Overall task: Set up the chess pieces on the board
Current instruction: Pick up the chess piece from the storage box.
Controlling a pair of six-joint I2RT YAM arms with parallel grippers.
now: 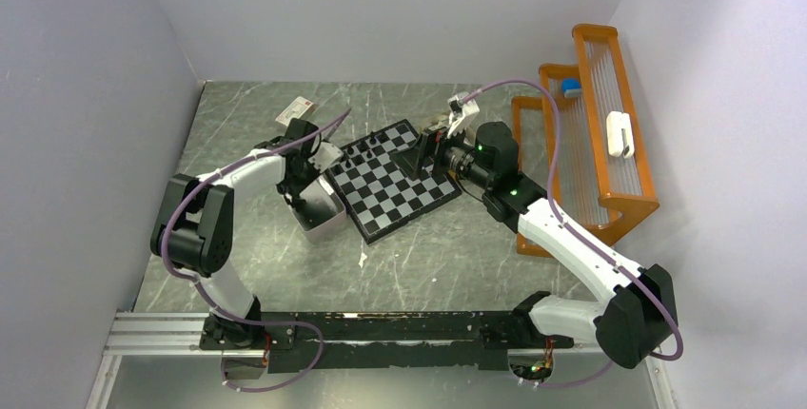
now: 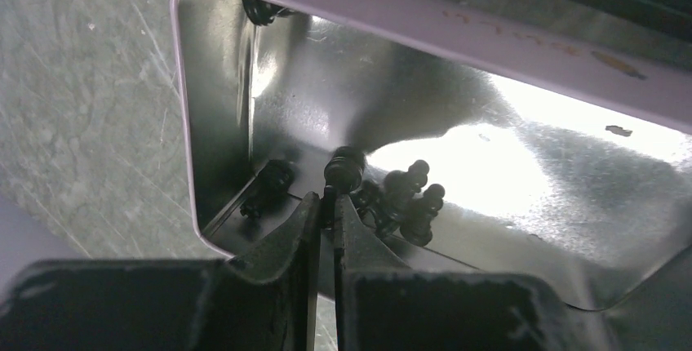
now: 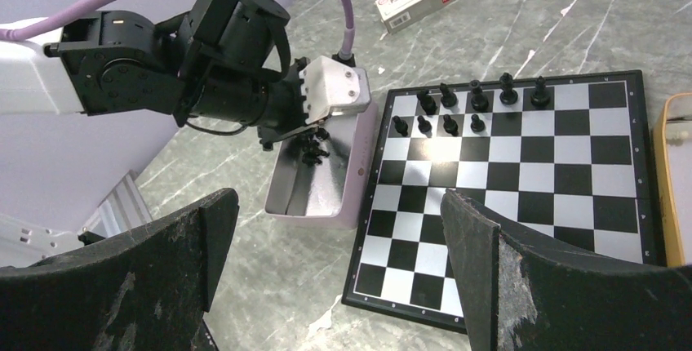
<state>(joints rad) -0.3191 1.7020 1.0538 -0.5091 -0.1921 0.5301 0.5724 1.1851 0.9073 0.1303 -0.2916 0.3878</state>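
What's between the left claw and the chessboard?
Only the side wall of the metal tin that the left gripper is inside. Tin and board sit side by side, as the right wrist view shows.

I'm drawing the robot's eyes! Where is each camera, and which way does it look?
Top: high behind the robot, looking down at the board; left arm and right arm show.
Left wrist: on the left arm, looking into the tin; left hand pinches a black piece.
Right wrist: on the right arm, looking across the board toward the left arm; open right hand shows.
Shared: all three see the tin.
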